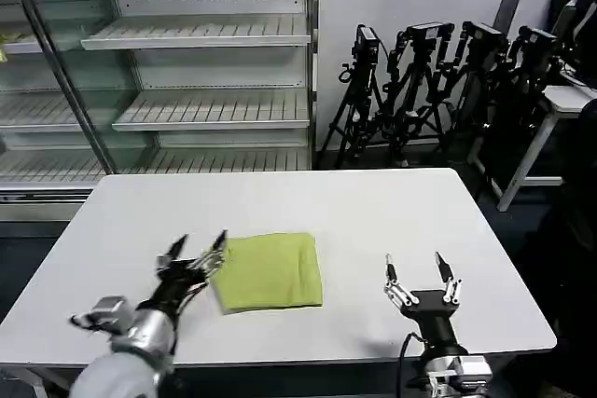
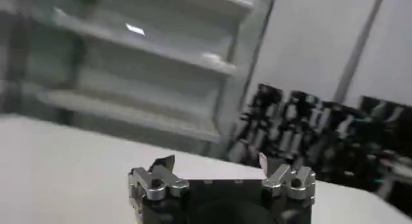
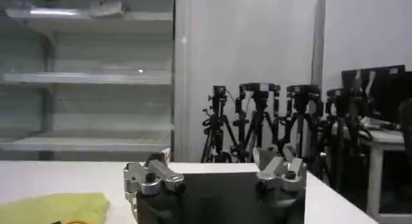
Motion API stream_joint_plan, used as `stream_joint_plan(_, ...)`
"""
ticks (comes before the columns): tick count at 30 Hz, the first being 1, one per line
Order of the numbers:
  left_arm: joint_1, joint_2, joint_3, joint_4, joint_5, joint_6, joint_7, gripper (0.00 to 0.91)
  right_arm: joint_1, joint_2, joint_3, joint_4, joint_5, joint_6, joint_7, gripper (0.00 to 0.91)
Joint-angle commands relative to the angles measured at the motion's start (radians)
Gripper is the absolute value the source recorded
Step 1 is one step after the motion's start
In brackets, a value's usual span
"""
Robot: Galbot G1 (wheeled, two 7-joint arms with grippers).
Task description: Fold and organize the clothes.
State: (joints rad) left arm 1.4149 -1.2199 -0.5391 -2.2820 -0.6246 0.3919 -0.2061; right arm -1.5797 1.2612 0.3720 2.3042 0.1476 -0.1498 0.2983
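**One folded shirt, two released tools**

On the white table (image 1: 373, 212), one lime-green shirt (image 1: 270, 270) is lying folded into a neat rectangle, a little left of centre and near the front edge. It is the single garment in view; its corner is also showing in the right wrist view (image 3: 55, 208).

Two tools are hovering over the near part of the table. The left tool (image 1: 198, 250) is sitting just beside the shirt's left edge, its two fingers spread apart and grasping nothing. The right tool (image 1: 419, 272) is standing well apart from the shirt on its right side, fingers pointing forward, likewise released and holding nothing. The wrist views are showing the same spread fingers on the left tool (image 2: 217, 161) and the right tool (image 3: 209, 156).

Behind the table, a shelf unit (image 1: 201, 72) with several bare shelves is standing on the left, and a row of black camera tripods (image 1: 438, 81) is lining the wall on the right. Nothing is lying between either tool and the shirt.
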Motion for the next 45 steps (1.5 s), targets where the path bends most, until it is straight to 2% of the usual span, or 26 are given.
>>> stream_joint_plan(1,0.252,0.005,-0.213,-0.123,0.269,-0.102,0.065,0.907,0.046,0.019,-0.072,-0.051,-0.053,0.027,-0.006,0.907)
stream_joint_plan(24,0.287,-0.038,-0.172,-0.165,0.317,-0.102,0.084,0.907,0.054,0.030,-0.070,-0.044,-0.091,0.006,0.002,0.907)
stream_joint_plan(31,0.280,-0.037,-0.161,-0.164,0.318,-0.103,0.084,0.907,0.040,0.036,-0.062,-0.029,-0.060,-0.008,-0.012,0.907)
stream_joint_plan(36,0.274,-0.036,-0.151,-0.166,0.315,-0.103,0.082,0.907,0.044,0.044,-0.060,-0.035,-0.104,0.000,-0.022,0.907)
stream_joint_plan(45,0.275,-0.043,-0.138,-0.171,0.316,-0.104,0.083,0.907,0.048,0.046,-0.049,-0.037,-0.107,0.006,-0.012,0.907)
